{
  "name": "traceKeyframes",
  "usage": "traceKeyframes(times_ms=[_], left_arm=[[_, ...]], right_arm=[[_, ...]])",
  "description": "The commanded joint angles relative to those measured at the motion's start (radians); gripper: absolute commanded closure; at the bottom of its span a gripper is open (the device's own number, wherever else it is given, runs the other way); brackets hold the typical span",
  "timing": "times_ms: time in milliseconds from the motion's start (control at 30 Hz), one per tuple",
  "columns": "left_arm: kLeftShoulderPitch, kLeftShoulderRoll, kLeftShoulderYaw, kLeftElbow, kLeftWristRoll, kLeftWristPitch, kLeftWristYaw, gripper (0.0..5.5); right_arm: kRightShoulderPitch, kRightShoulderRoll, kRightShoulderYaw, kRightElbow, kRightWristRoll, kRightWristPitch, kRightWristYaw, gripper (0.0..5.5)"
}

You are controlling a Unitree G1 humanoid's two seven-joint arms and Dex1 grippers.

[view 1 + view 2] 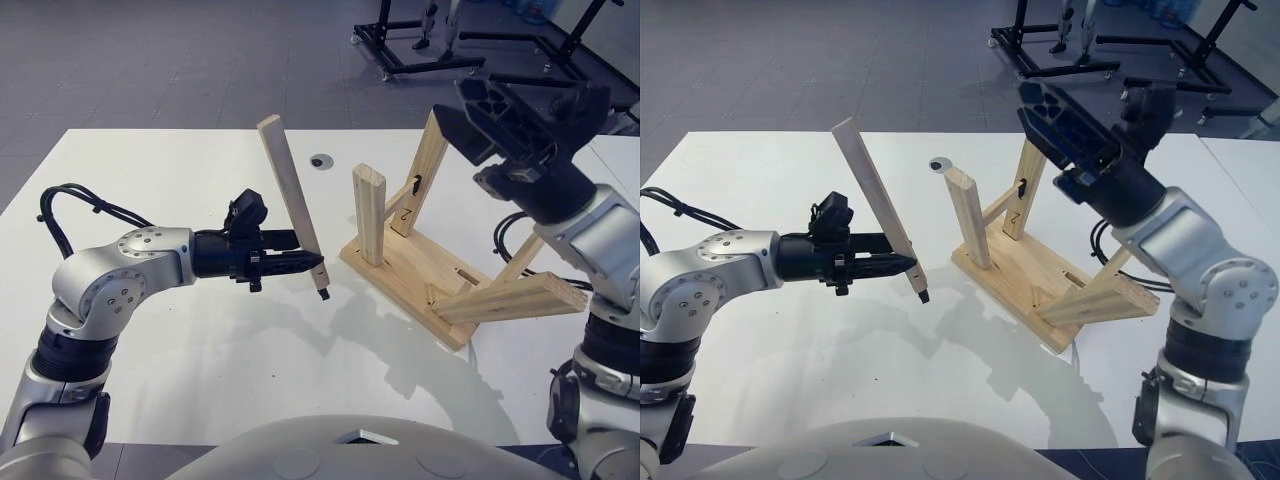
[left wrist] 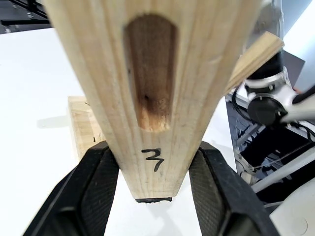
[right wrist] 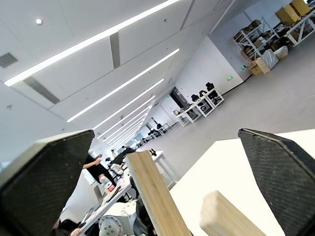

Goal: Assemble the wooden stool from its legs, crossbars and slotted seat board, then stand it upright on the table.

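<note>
White table (image 1: 200, 380) carries everything. Pine seat board (image 1: 420, 275) lies flat right of centre, long axis diagonal from far-left to near-right.

Three legs are at the board:
- upright leg (image 1: 368, 212) stands near the far-left end, axis vertical
- tilted leg (image 1: 425, 165) is just behind it, top leaning up and to the right
- lying leg (image 1: 520, 298) is at the near-right end, axis roughly left-right, right end slightly higher

Loose leg (image 1: 290, 190) is held off the table, left of the board and apart from it. Its axis is steep, with the top leaning left and away and the dark-capped foot pointing down. Its slot shows in the left wrist view.

Left gripper (image 1: 310, 262) has its fingers (image 2: 93, 196) pinching the loose leg near its foot. Right gripper (image 1: 500, 105) is above the tilted leg's top with fingers (image 3: 44, 172) spread wide; contact can't be told.

Small grommet (image 1: 320, 160) is set in the table's far side.
</note>
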State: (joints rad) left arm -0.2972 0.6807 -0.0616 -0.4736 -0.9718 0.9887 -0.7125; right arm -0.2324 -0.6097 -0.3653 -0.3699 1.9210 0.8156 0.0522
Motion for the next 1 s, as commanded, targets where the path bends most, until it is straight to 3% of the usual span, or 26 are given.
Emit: traceKeyframes(times_ms=[33, 133, 267, 567, 833, 1000], left_arm=[[-0.004, -0.007, 0.024, -0.022, -0.017, 0.027, 0.026, 3.44], [0.008, -0.012, 0.044, -0.025, -0.028, 0.031, 0.044, 3.44], [0.022, -0.021, 0.051, -0.023, -0.029, 0.029, 0.063, 3.44], [0.033, -0.031, 0.046, -0.032, -0.027, 0.024, 0.080, 3.44], [0.033, -0.025, 0.048, -0.034, -0.029, 0.027, 0.075, 3.44], [0.049, -0.035, 0.055, -0.051, -0.035, 0.028, 0.094, 3.44]], right_arm=[[0.167, 0.026, -0.037, -0.020, -0.109, -0.026, 0.051, 0.10], [0.211, 0.036, -0.076, -0.030, -0.182, -0.072, 0.093, 0.10], [0.119, 0.027, -0.078, -0.042, -0.228, -0.124, 0.098, 0.10], [-0.117, -0.132, -0.181, 0.076, -0.198, -0.151, 0.064, 0.10], [-0.037, -0.225, -0.277, 0.230, -0.323, -0.104, 0.187, 0.10], [0.239, -0.389, -0.466, 0.446, -0.618, -0.090, 0.434, 0.10]])
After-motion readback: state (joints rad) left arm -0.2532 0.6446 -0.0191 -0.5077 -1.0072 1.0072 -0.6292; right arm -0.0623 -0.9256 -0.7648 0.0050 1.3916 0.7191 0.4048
